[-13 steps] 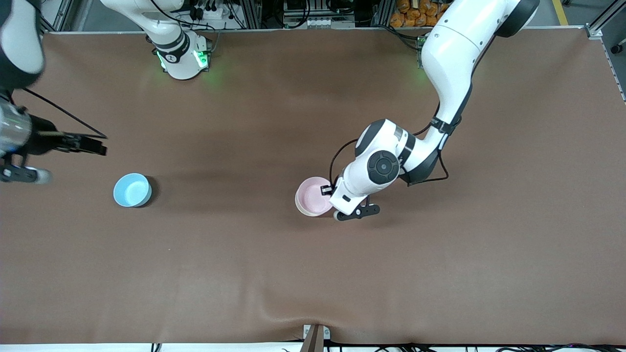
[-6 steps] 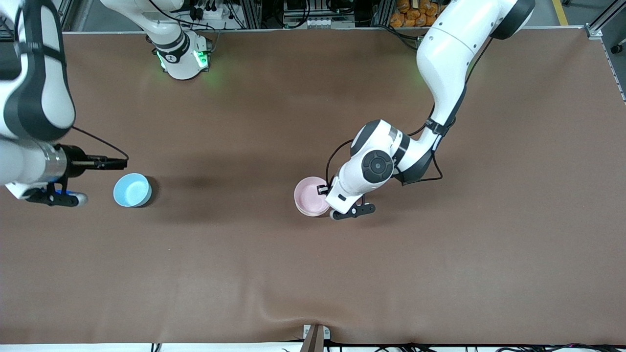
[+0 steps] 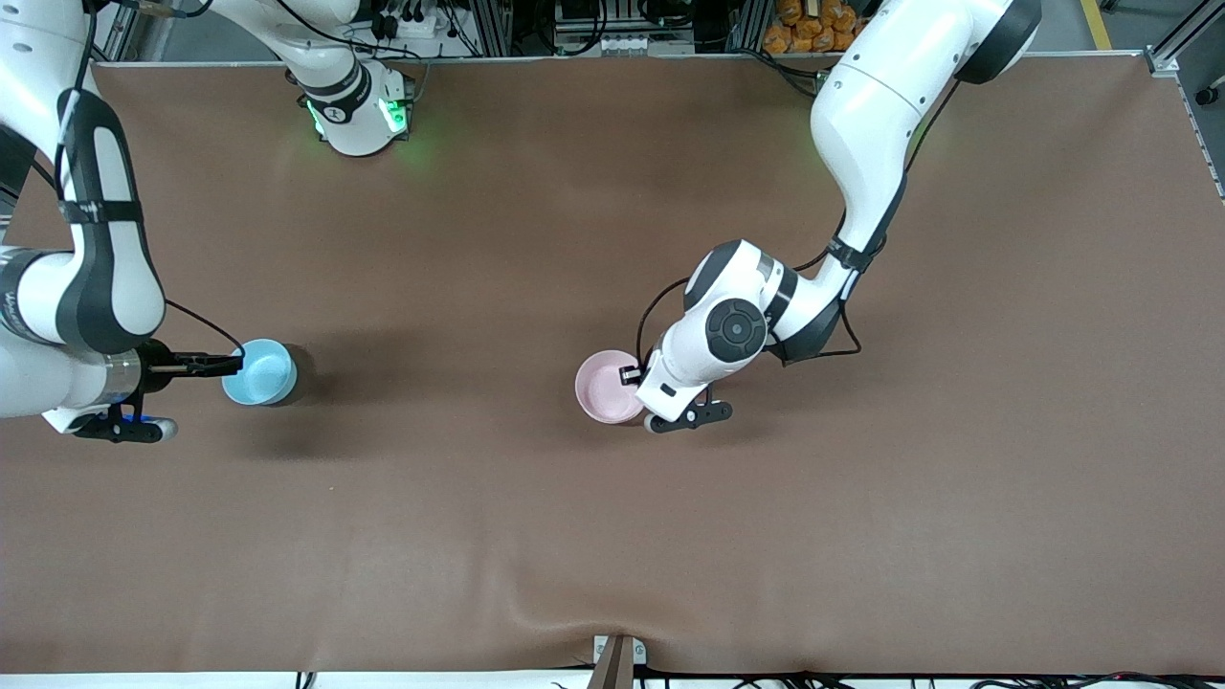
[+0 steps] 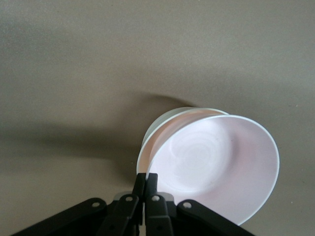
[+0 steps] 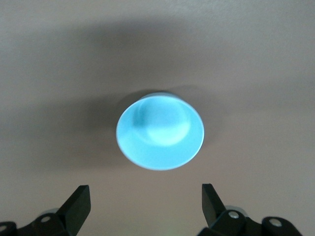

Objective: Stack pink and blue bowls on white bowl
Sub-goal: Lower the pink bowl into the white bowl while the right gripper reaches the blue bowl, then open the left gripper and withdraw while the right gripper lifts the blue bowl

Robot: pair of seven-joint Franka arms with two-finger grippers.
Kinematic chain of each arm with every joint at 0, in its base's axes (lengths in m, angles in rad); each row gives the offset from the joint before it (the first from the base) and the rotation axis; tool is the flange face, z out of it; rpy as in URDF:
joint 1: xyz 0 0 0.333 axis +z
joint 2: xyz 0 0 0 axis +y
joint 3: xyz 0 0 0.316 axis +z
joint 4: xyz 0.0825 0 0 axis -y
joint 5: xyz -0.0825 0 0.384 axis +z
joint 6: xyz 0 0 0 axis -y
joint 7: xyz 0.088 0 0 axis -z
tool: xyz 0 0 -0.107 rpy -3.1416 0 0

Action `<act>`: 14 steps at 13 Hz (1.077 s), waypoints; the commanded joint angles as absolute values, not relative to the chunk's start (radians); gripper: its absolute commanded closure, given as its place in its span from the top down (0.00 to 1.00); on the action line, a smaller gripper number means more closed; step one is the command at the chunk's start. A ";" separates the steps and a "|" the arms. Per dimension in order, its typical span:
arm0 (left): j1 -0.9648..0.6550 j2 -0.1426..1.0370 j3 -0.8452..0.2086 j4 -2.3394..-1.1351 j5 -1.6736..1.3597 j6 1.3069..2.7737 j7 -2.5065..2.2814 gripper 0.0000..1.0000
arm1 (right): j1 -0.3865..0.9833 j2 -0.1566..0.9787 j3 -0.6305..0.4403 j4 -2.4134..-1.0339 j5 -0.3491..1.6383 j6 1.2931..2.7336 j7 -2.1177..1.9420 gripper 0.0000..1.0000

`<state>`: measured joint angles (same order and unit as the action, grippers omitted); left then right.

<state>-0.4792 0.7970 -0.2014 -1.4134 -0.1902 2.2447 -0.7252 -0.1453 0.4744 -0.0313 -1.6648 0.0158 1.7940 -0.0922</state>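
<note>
While the left claw (image 4: 146, 184) pinches the rim of the pink bowl (image 3: 606, 386), that bowl sits tilted inside the white bowl (image 4: 157, 129), whose pale rim shows around it in the left wrist view; both stand mid-desk (image 3: 612, 536). Blue bowl (image 3: 258, 371): upright on the desk toward the right arm's end, well apart from the pink one. Right claw (image 5: 146, 202): spread wide, holding nothing, hovering over the desk just beside the blue bowl's rim.
</note>
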 commanded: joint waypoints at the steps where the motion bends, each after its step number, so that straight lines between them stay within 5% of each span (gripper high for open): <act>1: -0.497 0.841 -0.187 -1.385 -0.199 2.296 -0.726 0.00 | -0.167 0.446 -0.018 -1.776 0.003 1.932 -0.118 1.00; 3: -0.497 0.845 -0.187 -1.385 -0.199 2.298 -0.726 0.06 | -0.192 0.440 -0.018 -1.879 0.003 2.069 -0.168 1.00; 4: -0.497 0.845 -0.187 -1.387 -0.199 2.298 -0.727 0.22 | -0.202 0.439 -0.018 -1.917 0.003 2.129 -0.195 1.00; 5: -0.497 0.845 -0.187 -1.387 -0.198 2.298 -0.726 0.72 | -0.216 0.443 -0.018 -1.943 0.003 2.173 -0.216 1.00; 6: -0.499 0.844 -0.187 -1.388 -0.193 2.298 -0.724 1.00 | -0.231 0.446 -0.017 -1.960 0.003 2.213 -0.247 1.00; 8: -0.497 0.830 -0.187 -1.387 -0.195 2.298 -0.727 1.00 | -0.242 0.451 -0.017 -2.002 0.003 2.287 -0.273 0.96; 11: -0.477 0.784 -0.186 -1.388 -0.195 2.277 -0.738 1.00 | -0.252 0.482 -0.017 -2.010 0.005 2.302 -0.275 0.73; 14: -0.434 0.701 -0.155 -1.390 -0.192 2.180 -0.732 1.00 | -0.258 0.486 -0.015 -2.010 0.014 2.299 -0.273 0.14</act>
<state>-0.4614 0.7758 -0.1792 -1.3739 -0.1902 2.2517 -0.7254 -0.2315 0.4865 -0.0328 -1.9981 0.0153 2.2756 -0.2520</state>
